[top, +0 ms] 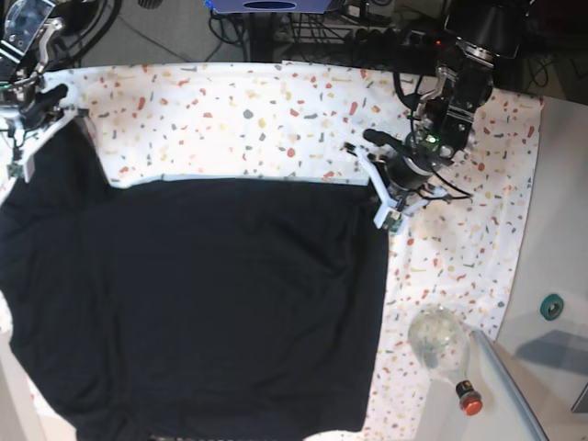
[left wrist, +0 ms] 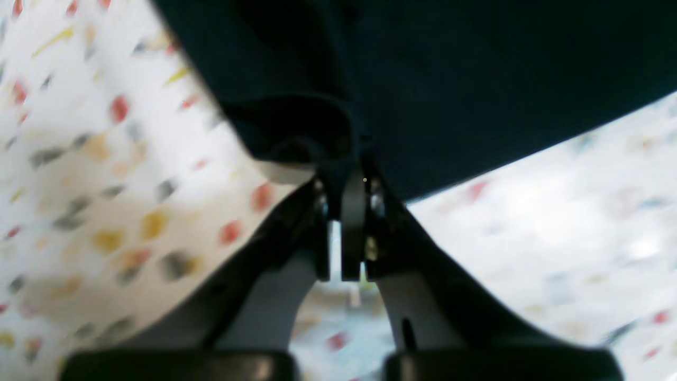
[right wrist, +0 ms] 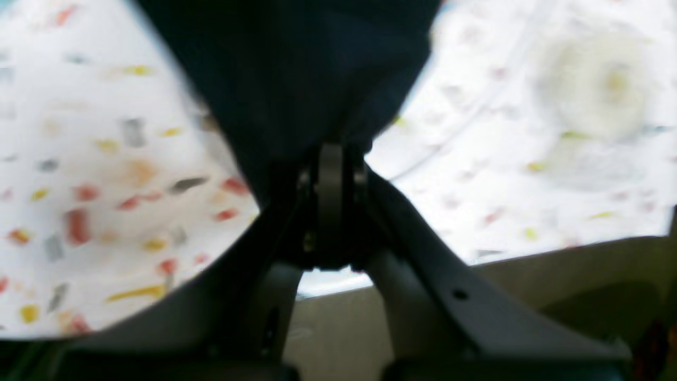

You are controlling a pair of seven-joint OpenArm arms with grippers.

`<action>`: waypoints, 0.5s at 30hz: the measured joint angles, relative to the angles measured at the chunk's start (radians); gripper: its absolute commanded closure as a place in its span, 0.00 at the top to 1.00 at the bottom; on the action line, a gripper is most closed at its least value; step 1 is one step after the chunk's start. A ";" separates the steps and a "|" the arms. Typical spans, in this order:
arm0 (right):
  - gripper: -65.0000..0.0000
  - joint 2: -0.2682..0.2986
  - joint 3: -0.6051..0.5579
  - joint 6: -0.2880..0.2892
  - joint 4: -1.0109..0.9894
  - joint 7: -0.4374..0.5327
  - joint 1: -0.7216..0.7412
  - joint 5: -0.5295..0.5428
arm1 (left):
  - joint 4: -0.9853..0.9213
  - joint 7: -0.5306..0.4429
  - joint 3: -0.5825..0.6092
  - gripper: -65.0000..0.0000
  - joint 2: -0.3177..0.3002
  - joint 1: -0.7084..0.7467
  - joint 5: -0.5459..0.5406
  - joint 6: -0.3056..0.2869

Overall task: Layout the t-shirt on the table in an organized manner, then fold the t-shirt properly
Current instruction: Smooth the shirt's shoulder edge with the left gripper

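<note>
T-shirt lies spread dark across the table, its far edge held up between both arms. At base-view left, the right gripper has its jaws pinched on one corner; at right, the left gripper is clamped likewise. Recommend even tension and matched travel, so the edge lays straight without bunching.
</note>
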 measured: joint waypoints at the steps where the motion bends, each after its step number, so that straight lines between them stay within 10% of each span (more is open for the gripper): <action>1: 0.00 -0.001 0.000 0.000 0.020 0.001 0.000 0.002 | 0.000 0.000 -0.004 0.00 -0.007 0.000 0.000 0.008; 15: 0.00 0.023 0.000 0.047 0.269 -0.220 0.002 0.006 | 0.135 0.111 -0.137 0.00 0.010 -0.015 -0.011 -0.001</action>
